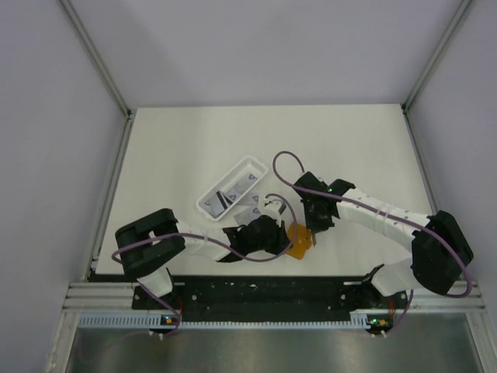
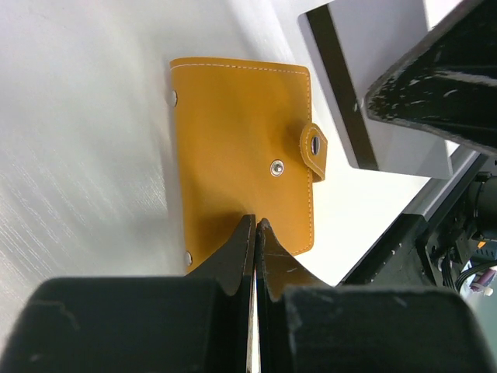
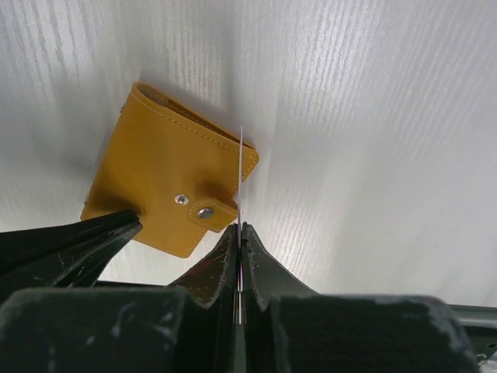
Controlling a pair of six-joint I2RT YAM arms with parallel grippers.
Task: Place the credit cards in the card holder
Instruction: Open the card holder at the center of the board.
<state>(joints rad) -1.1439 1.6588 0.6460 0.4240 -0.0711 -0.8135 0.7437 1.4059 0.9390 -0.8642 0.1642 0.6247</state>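
Nearby, the white tray (image 1: 245,167) lies at a slant just behind the left end effector (image 2: 255,230). It has dark-marked pieces inside, and loose credit cards (image 1: 250,205) lie on the worktop (image 1: 171,148) beside it. The card holder (image 2: 233,148) lies flat between the two arms, its small strap folded over one edge. The left end effector is pressed together, its tips at the holder's near edge; whether they nip the leather cannot be told. The right end effector (image 3: 239,230) is pressed together on a black-striped credit card (image 2: 349,93), held on edge just beside the holder's strap side. Both end effectors crowd the holder from opposite sides. The holder sits close to the worktop's near edge, by the black base rail (image 1: 256,289). Open surface stretches toward the far edge, and walls bound the worktop there and at both sides.
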